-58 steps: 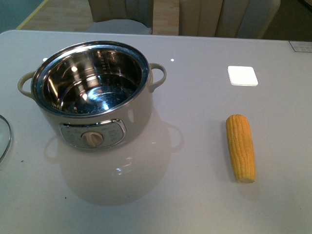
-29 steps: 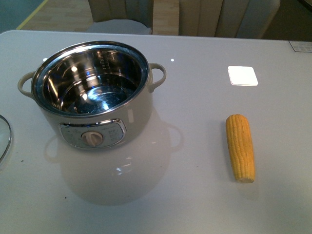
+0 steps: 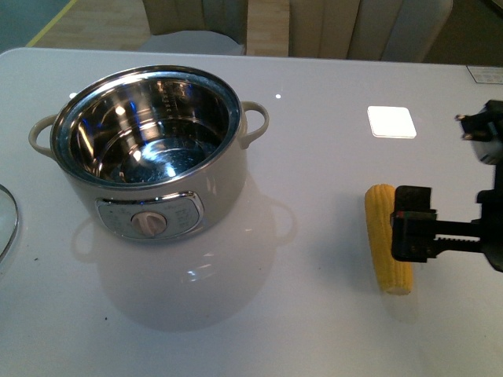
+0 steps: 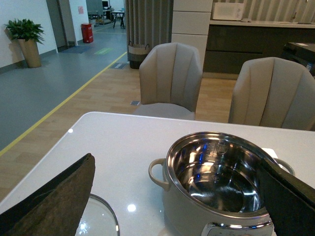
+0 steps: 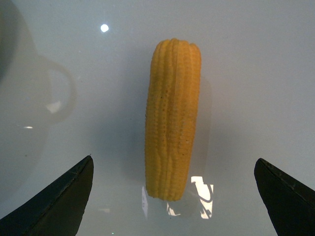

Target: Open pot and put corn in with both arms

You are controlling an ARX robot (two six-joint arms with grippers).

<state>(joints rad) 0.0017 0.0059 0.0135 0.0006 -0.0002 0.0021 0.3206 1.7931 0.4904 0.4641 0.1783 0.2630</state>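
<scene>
Got the right arm (image 3: 415,228) low over the desk (image 3: 314,322), jaws spread wide, gripping nothing. Can see the corn (image 5: 172,118) lying flat in the gap between them, pointing straight out from the jaws, clear of both fingers (image 5: 59,196) and touching neither. From the front, seeing those jaws right up beside the cob and covering part of the side nearest them.

Same deal on the left arm: jaws released, fingers (image 4: 54,201) far apart, nothing held. Just ahead of one left finger, spotting the curved rim of a glass lid (image 4: 101,216) flat on the desk. Straight out past the left jaws, roughly in line with the gap, seeing the pot (image 3: 224,184) standing upright, lid off, shiny steel inside showing, a loop handle on each side. Well apart from the right jaws and the corn, that one.

Further out beyond the right jaws, noticing a small white square (image 3: 391,122) on the desk. Way past everything, two grey chairs (image 4: 171,78) at the far edge.
</scene>
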